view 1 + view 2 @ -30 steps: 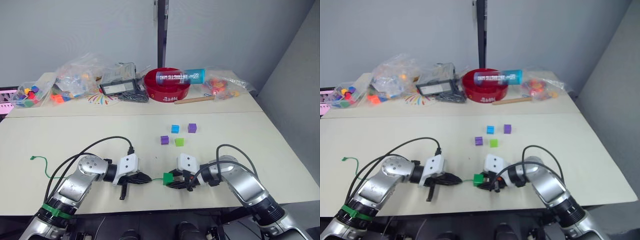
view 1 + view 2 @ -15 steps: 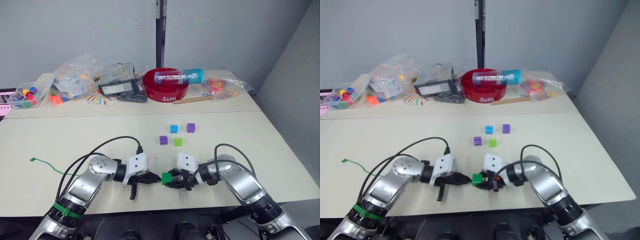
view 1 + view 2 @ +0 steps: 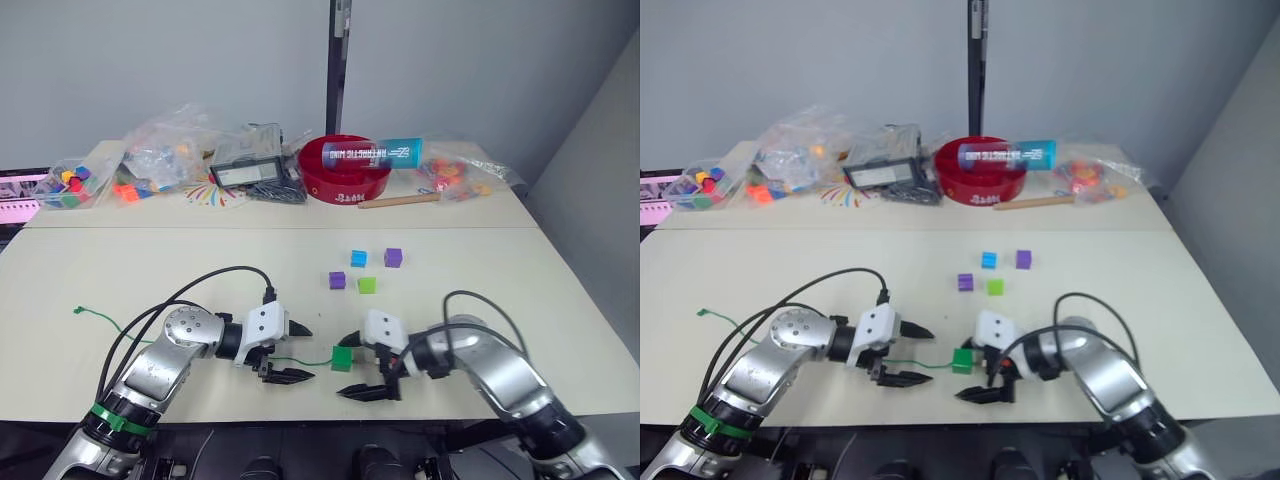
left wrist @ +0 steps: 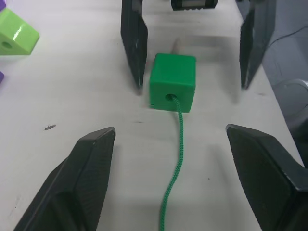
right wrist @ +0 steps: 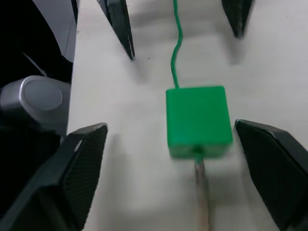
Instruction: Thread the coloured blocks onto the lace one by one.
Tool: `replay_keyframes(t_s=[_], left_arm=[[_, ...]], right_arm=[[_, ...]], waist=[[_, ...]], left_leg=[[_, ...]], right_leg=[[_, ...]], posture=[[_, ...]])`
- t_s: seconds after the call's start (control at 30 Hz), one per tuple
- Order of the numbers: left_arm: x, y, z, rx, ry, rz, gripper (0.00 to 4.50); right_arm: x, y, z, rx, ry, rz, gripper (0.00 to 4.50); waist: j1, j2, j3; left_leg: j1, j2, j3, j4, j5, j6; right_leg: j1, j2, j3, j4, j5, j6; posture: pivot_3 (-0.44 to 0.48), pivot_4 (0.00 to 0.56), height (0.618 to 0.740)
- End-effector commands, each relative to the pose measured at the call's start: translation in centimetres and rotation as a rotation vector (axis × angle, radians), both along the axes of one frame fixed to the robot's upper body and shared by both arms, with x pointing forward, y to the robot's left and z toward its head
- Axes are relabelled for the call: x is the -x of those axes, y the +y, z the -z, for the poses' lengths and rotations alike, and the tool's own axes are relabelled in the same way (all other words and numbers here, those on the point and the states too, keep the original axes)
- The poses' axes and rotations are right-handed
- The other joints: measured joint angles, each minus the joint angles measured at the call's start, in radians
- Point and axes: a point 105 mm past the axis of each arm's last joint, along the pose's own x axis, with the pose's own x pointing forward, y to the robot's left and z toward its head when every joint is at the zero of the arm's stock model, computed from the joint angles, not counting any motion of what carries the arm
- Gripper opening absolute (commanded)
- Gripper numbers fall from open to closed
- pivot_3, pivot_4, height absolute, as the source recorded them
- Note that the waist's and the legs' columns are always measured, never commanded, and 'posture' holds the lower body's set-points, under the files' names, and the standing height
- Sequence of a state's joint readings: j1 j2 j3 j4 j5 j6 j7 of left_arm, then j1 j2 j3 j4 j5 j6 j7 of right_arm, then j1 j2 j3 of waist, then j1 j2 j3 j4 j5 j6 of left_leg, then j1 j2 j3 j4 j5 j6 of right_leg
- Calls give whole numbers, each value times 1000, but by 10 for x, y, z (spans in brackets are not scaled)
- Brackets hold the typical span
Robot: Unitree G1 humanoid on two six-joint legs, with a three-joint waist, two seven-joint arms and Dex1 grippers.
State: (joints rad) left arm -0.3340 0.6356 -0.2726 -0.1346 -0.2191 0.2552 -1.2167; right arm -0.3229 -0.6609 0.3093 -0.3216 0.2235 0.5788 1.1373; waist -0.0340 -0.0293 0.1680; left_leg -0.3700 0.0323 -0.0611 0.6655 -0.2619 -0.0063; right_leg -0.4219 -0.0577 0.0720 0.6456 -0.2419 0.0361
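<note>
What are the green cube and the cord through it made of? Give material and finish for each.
Green cube: looks like moulded plastic, smooth with a slight sheen, clean edges and a round hole. Lace: apparently braided textile cord, matte; the twisted weave shows in the left wrist view. Its pale tip beyond the cube looks stiff, possibly plastic-wrapped, hard to tell.

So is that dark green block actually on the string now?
Yes. The lace enters the dark green block through its hole, and its tan tip sticks out the other side.
</note>
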Motion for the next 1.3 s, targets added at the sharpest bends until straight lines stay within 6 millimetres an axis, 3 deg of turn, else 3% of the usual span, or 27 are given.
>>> replay_keyframes(t_s=[0.03,0.17,0.37,0.47,0.63,0.73,0.87,1.2,1.3], left_arm=[[-1,-18,-2,31,-33,43,3812],[-5,-32,1,57,-27,60,3812],[-12,-48,4,72,-6,74,3812],[-12,-51,2,74,0,89,3031],[-11,-52,2,68,10,106,1331],[-11,-52,2,65,10,106,1192],[-10,-51,2,59,4,109,1192],[-10,-49,3,52,3,106,1192],[-10,-48,3,50,4,105,1192]], right_arm=[[2,-10,-12,-47,-32,21,4491],[0,-23,-7,-47,-38,53,4491],[-3,-26,-1,-40,-57,78,4491],[-4,-25,1,-33,-64,82,4500],[-6,-25,6,-18,-69,86,4500],[-7,-25,7,-12,-71,85,4500],[-11,-29,13,18,-82,95,3389],[-10,-28,10,3,-93,71,0],[-10,-29,10,9,-108,59,0]], waist=[[1,0,0],[1,0,0],[-6,0,0],[-6,0,0],[-5,0,0],[-5,0,0],[-5,0,0],[-6,0,0],[-6,0,0]], left_leg=[[0,0,0,0,0,0],[0,0,0,0,0,0],[0,0,0,0,0,0],[0,0,0,0,0,0],[0,0,0,0,0,0],[0,0,0,0,0,0],[0,0,0,0,0,0],[1,0,0,0,0,0],[1,0,0,0,0,0]], right_leg=[[0,0,0,0,0,0],[0,0,0,0,0,0],[0,0,0,1,0,0],[0,1,0,1,0,0],[0,0,0,1,0,0],[0,0,0,1,0,0],[0,0,0,1,0,0],[0,0,0,1,0,0],[1,0,0,1,0,0]], posture=[[0,150,731],[0,150,731],[0,150,731],[0,150,731],[0,150,731],[0,150,731],[0,150,731],[0,150,731],[0,150,731]])
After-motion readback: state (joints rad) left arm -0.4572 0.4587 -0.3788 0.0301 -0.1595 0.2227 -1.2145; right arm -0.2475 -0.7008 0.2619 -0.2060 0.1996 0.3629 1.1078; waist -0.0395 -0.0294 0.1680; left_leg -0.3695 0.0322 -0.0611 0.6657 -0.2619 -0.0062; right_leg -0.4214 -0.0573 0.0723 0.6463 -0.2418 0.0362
